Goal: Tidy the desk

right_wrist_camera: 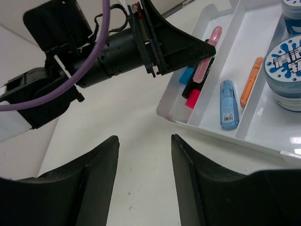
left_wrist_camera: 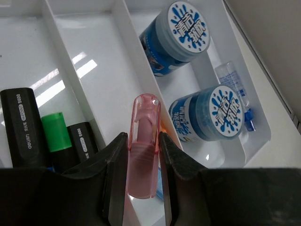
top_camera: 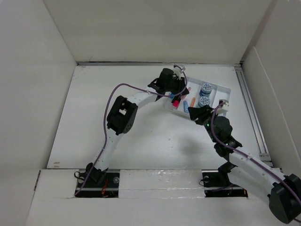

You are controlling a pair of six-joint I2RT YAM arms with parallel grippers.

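The desk [top_camera: 141, 136] is the big white tabletop. A white compartment tray [top_camera: 228, 89] sits at its back right. My left gripper [left_wrist_camera: 142, 139] is shut on a translucent pink highlighter [left_wrist_camera: 146, 117] and holds it above the tray's divider [left_wrist_camera: 131, 61], between the marker compartment and the middle one. The right wrist view shows that highlighter [right_wrist_camera: 208, 54] poking out of the left fingers over the tray's left end. My right gripper [right_wrist_camera: 144, 141] is open and empty, above bare desk [right_wrist_camera: 117, 108] just short of the tray's near left corner [right_wrist_camera: 171, 106].
In the tray: black markers [left_wrist_camera: 21, 127], a green-capped one [left_wrist_camera: 56, 132], two blue-lidded jars [left_wrist_camera: 181, 35] [left_wrist_camera: 211, 117], a small clear bottle [left_wrist_camera: 233, 84], a blue highlighter [right_wrist_camera: 229, 103] and an orange one [right_wrist_camera: 250, 82]. White panels wall the desk.
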